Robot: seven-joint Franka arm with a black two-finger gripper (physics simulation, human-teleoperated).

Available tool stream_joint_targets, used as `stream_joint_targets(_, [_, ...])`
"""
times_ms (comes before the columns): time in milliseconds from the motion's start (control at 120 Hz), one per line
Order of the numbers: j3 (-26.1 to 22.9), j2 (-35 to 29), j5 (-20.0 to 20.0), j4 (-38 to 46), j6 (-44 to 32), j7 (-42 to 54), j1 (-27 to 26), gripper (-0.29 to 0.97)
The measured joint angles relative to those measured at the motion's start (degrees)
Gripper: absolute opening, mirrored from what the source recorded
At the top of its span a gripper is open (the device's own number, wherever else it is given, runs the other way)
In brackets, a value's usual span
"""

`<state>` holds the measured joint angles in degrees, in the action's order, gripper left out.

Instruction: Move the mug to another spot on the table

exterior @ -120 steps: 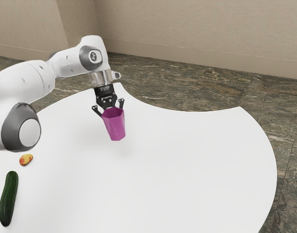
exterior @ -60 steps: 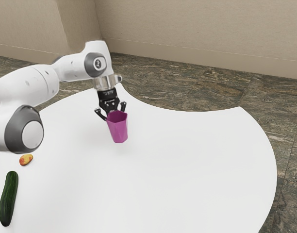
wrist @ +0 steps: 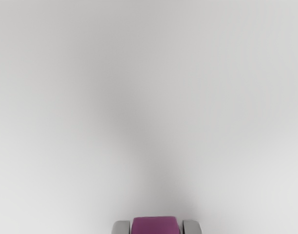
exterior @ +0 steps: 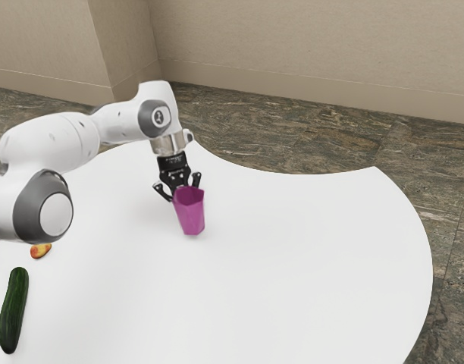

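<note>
Cucumber and fruit lie well apart from mug.

One mug, one cucumber, one small fruit, one table.

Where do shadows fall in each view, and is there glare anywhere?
Exterior view: even, soft light; only a faint shadow on the table under the mug; no glare. Wrist view: a soft grey shadow spreads across the table from the mug in the tool; no glare.
</note>
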<state>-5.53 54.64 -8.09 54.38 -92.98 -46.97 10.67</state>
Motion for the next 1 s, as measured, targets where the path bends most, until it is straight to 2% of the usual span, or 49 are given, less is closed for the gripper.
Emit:
stream_joint_targets(167, [-0.1, -0.1, -0.3, 1.2, -1.5, -0.3, 0.0, -0.06])
stream_joint_targets(333, [0.0, -0.3, -1.6, 2.2, -3.3, -0.5, 0.0, 0.32])
stream_joint_targets(508, [0.1, -0.9, -2.1, 2.9, -4.2, -0.6, 0.0, 0.51])
stream_joint_targets(667, [0.8, -4.3, -2.2, 6.9, -4.3, -0.7, -0.4, 0.59])
stream_joint_targets(883, [2.5, -11.3, -3.0, 12.4, -4.2, -0.8, -0.9, 0.64])
stream_joint_targets(1000, [2.5, -17.7, -2.9, 13.0, -3.1, -0.8, -2.1, 0.65])
